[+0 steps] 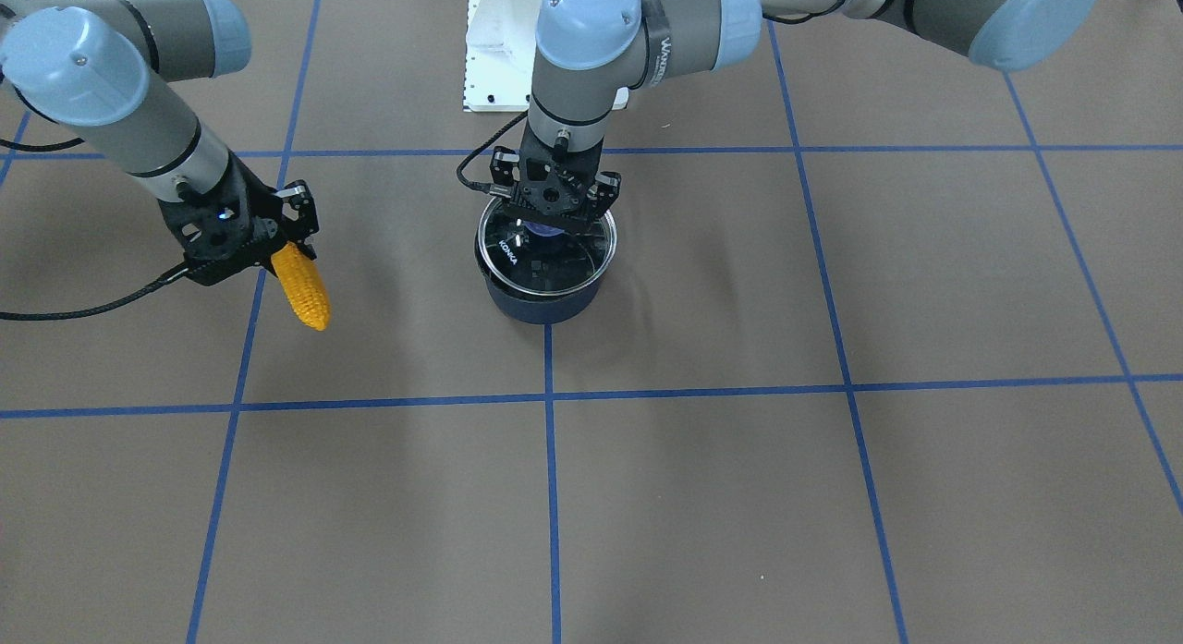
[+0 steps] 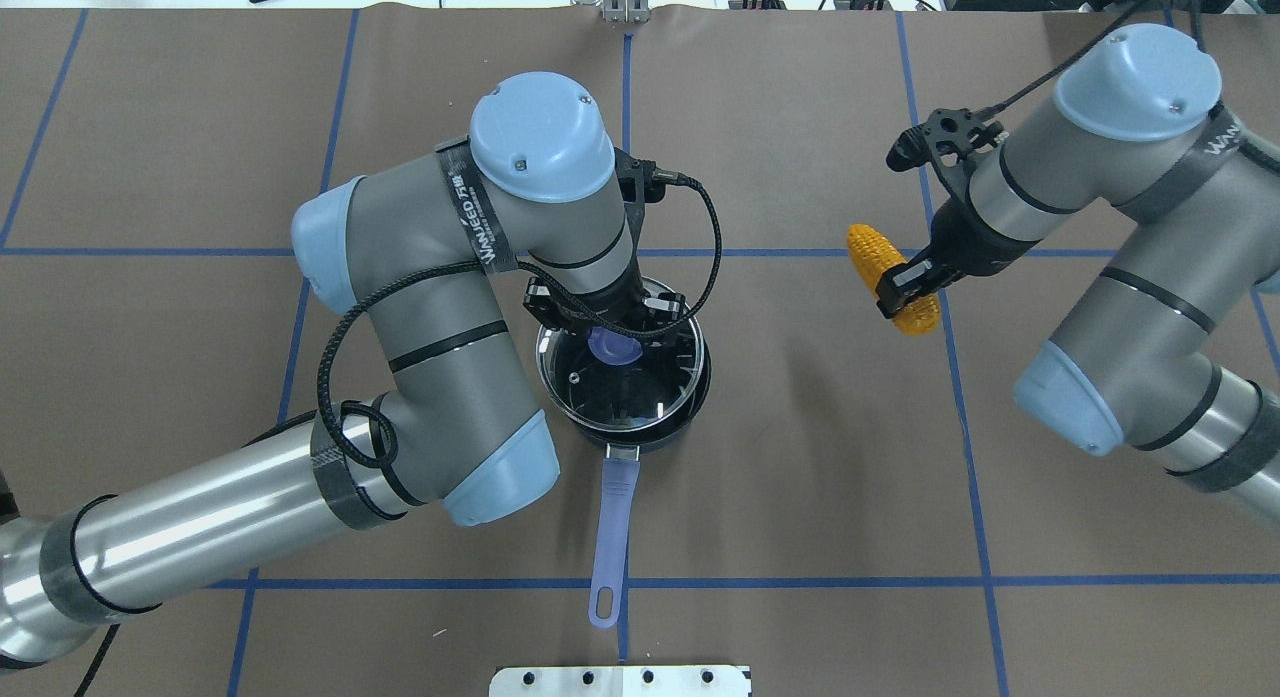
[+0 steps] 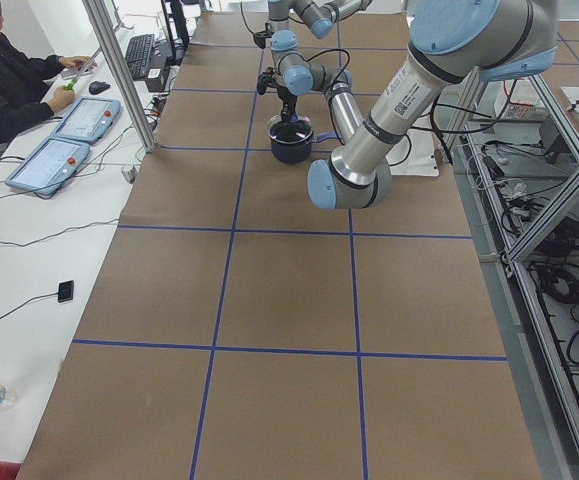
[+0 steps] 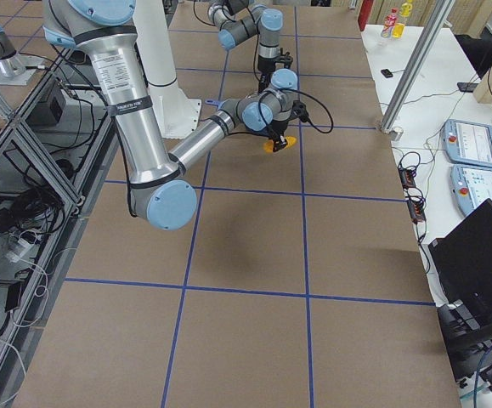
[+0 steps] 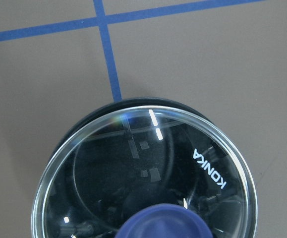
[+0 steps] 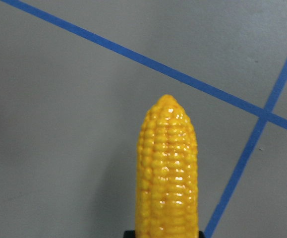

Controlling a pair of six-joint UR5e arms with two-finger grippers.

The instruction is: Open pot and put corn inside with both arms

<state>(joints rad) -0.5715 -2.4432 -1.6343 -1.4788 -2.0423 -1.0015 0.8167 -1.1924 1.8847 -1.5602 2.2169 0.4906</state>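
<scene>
My left gripper (image 2: 610, 325) sits right over the lid (image 5: 148, 163) knob (image 2: 614, 348), can't tell if it's pinching it or lifting the lid off the pot (image 1: 543, 304). My right gripper (image 2: 906, 283) is clamped on the corn (image 1: 303, 288), well apart from the pot.

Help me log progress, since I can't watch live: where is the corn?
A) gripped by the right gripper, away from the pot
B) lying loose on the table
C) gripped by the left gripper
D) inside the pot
A: the corn sits clamped in the right gripper, well to the side of the pot and its lid.
</scene>
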